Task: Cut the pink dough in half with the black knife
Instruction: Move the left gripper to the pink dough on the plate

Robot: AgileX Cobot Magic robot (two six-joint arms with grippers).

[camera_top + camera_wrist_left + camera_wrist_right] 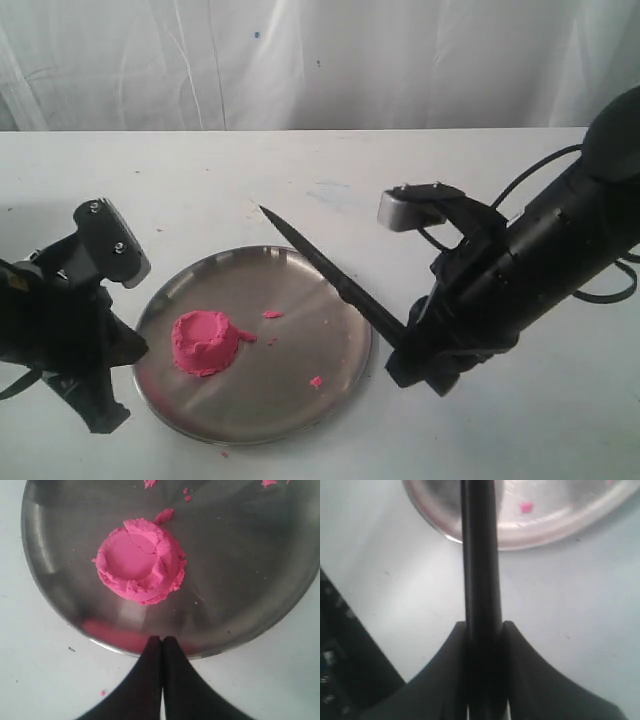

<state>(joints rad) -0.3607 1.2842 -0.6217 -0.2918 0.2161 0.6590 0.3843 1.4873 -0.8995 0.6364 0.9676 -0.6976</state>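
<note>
Step in hand: the black knife (330,275) is gripped and raised, but the cut looks not yet begun; the pink dough (205,342) is 1 whole lump.
Next move, as a judgement: the blade must swing over the lump, line up across its dented top, then press straight down to the steel plate (335,375).
Right gripper (400,340): its 2 fingers are clamped on the knife handle, the wrist view showing the handle wedged tight between them. The blade slants up and away over the plate's far rim, tip in the air, well apart from the dough.
Left gripper (162,642): fingers pressed together, holding nothing. Its tips hover at the plate's near rim; I cannot tell whether they touch it.
Dough: sits on the left part of the plate, rounded, with a shallow dent on top and cracked edges.
Crumbs (316,381): a few tiny pink bits lie scattered on the plate.
Surface: a white table (300,180) carries the plate.
</note>
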